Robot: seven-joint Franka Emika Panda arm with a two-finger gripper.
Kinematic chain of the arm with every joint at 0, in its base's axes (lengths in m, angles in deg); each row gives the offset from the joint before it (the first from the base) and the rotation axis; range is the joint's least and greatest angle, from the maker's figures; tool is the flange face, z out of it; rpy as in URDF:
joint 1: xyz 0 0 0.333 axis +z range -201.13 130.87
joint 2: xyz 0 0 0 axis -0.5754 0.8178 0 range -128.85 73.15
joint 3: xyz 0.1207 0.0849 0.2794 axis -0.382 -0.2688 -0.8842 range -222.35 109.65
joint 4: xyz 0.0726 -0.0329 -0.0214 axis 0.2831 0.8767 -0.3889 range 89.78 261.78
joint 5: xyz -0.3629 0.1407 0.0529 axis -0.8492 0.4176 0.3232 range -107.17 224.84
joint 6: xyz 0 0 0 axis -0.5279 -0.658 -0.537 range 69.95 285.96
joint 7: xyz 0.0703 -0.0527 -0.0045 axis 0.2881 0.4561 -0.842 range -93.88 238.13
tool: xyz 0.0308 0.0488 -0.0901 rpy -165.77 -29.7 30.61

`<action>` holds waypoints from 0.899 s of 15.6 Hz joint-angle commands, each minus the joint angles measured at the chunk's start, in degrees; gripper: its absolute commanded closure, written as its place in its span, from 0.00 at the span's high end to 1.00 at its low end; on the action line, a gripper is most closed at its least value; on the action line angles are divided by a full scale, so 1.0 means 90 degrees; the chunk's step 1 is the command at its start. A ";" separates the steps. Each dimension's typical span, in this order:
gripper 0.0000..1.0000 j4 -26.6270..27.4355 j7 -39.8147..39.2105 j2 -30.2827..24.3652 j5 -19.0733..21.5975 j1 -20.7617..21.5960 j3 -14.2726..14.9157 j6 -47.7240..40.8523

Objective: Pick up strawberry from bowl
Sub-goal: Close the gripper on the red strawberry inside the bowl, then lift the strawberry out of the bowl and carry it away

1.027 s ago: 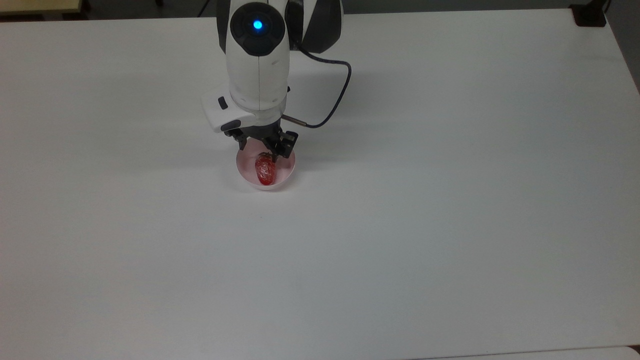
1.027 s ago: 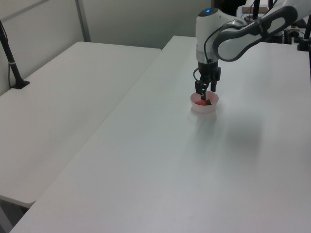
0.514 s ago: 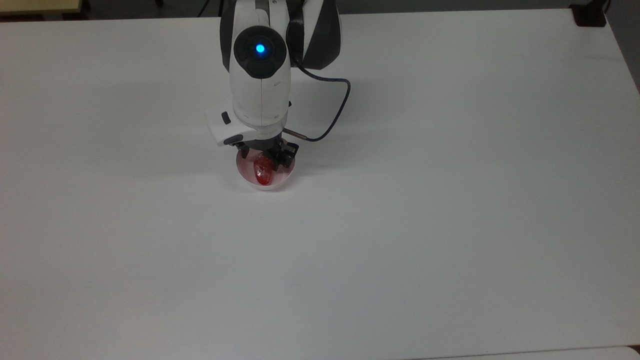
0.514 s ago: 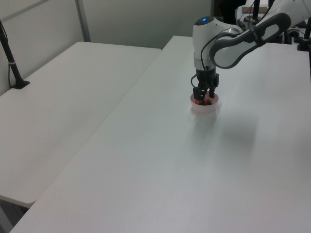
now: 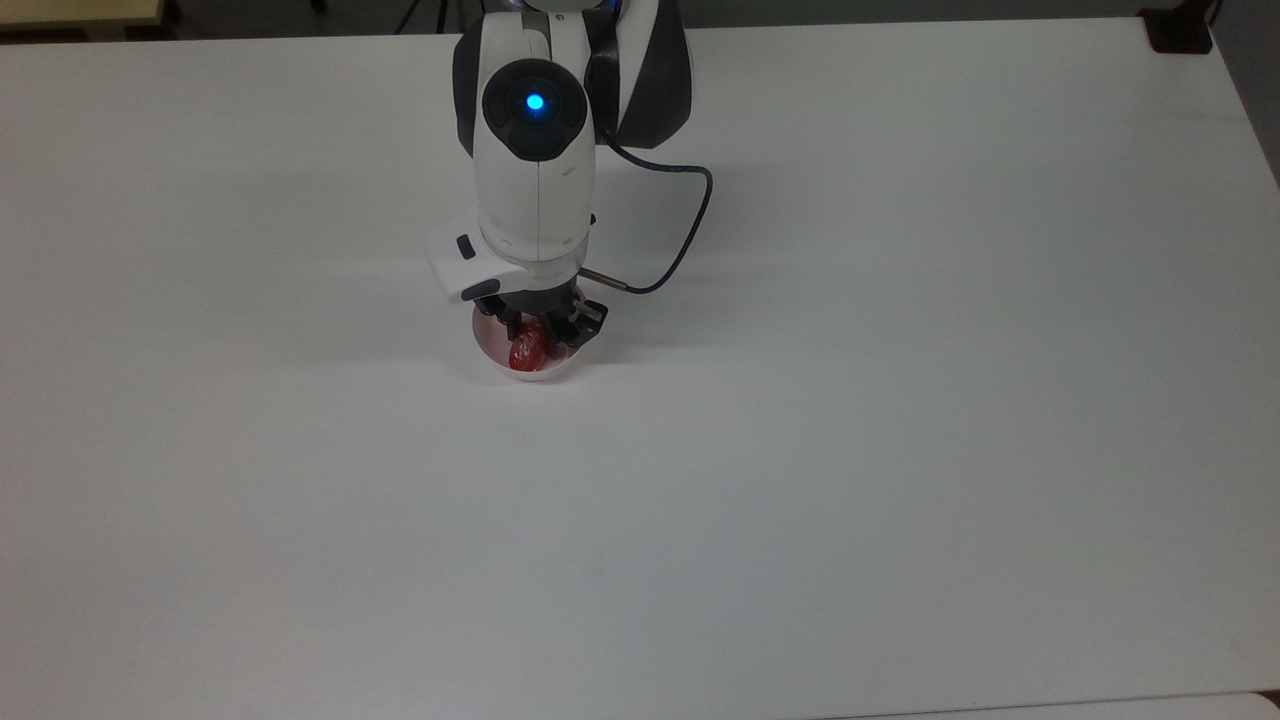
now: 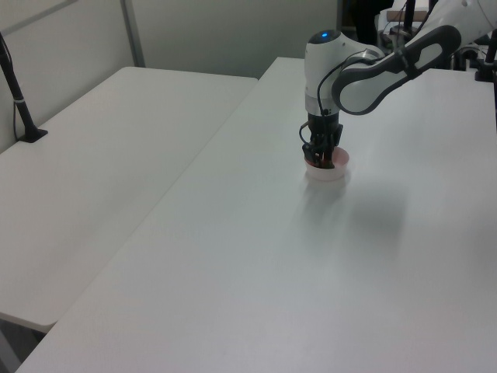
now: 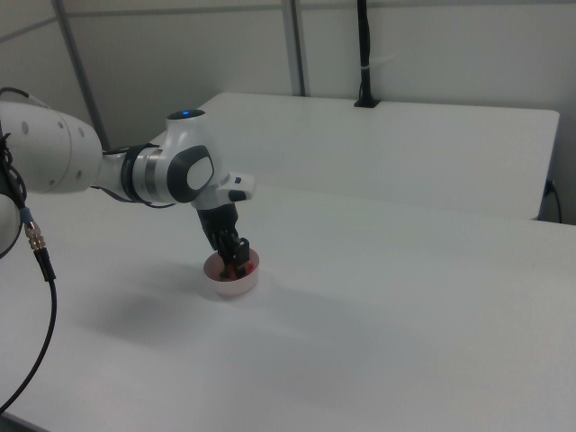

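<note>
- The gripper (image 5: 536,335) is down inside the bowl (image 5: 497,357), so the far half of the bowl hides behind the arm's white wrist in the top view.
- Of the strawberry (image 5: 527,350), I can see just the red body; its leafy end is covered by the black fingers (image 5: 580,325).
- The fingers stand on either side of the strawberry, but whether they press on it I cannot tell.
- Count: 1 arm, 1 bowl, 1 strawberry, all on 1 white table (image 5: 900,450).
- A 2nd table (image 6: 101,171) stands beside it in the left view.
</note>
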 commanded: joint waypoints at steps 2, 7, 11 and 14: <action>0.25 -0.0035 0.0071 -0.0021 -0.0109 0.0001 -0.0027 0.0056; 0.25 -0.0035 0.0061 -0.0411 -0.0099 -0.0009 -0.0047 -0.0148; 0.25 -0.0035 -0.0222 -0.0811 -0.0022 -0.0058 -0.0115 -0.0509; 0.25 0.0052 -0.0834 -0.1172 -0.0012 -0.0077 -0.0115 -0.1015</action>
